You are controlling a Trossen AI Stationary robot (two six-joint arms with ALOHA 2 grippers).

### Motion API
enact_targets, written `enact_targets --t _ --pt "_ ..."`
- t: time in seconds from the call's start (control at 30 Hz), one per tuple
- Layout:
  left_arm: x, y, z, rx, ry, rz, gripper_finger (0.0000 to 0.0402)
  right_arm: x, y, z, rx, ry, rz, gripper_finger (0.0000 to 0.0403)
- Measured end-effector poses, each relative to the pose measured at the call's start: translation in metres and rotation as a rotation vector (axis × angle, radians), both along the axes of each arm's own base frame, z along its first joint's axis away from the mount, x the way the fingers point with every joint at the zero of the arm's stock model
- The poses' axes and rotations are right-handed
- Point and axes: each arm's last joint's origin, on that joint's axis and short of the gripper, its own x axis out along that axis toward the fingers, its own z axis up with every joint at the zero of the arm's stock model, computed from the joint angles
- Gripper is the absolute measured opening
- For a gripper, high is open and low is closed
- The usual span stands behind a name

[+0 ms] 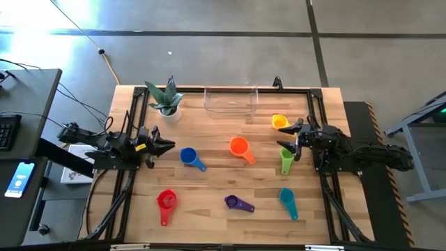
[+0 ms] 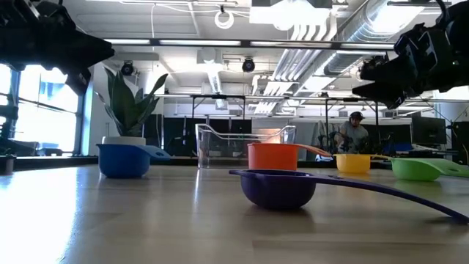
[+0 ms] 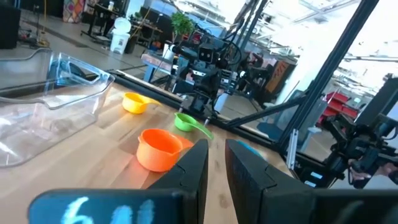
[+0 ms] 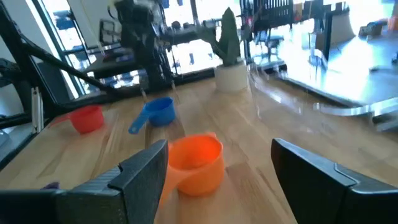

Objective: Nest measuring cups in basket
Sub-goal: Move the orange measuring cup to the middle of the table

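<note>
Several measuring cups lie spread on the wooden table, each resting on its base: blue (image 1: 188, 155), orange (image 1: 239, 146), yellow (image 1: 279, 122), green (image 1: 286, 162), red (image 1: 166, 201), purple (image 1: 232, 202) and teal (image 1: 286, 196). The clear basket (image 1: 231, 100) stands at the far edge. My left gripper (image 1: 167, 145) hovers level at the table's left, left of the blue cup, fingers (image 3: 193, 162) almost together with nothing between them. My right gripper (image 1: 289, 138) hovers level at the right, open, between the yellow and green cups, pointing toward the orange cup (image 4: 196, 162).
A white plant pot (image 1: 167, 111) with a green plant stands at the far left beside the basket. Black frame rails (image 1: 132, 125) run along the table's left and right sides. Bare wood lies between the cups in the middle of the table.
</note>
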Motion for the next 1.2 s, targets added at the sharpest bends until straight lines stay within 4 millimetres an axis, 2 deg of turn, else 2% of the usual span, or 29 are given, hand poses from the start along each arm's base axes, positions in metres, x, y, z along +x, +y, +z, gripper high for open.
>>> enact_targets --t 0.37,0.67,0.83,0.93,1.03,1.2 --pt "0.000 0.000 0.000 -0.010 -0.002 0.016 0.0046 0.000 0.001 0.006 0.129 -0.086 0.016 0.0277" --pt "0.000 0.002 0.000 -0.013 -0.005 0.053 0.0046 0.000 0.000 0.016 0.320 -0.229 0.024 0.0277" --pt "0.000 0.002 0.000 -0.013 -0.005 0.052 0.0046 -0.005 0.001 0.038 0.319 -0.448 0.067 0.0277" --pt "0.000 0.002 0.000 -0.013 -0.004 0.052 0.0046 -0.009 0.001 0.057 0.273 -0.503 0.025 0.0277" --pt "0.000 0.002 0.000 -0.013 -0.004 0.052 0.0046 -0.015 0.001 0.081 0.217 -0.512 -0.035 0.0277" --pt "0.000 0.002 0.000 -0.013 -0.004 0.052 0.0046 -0.025 -0.001 0.118 0.211 -0.414 -0.171 0.0277"
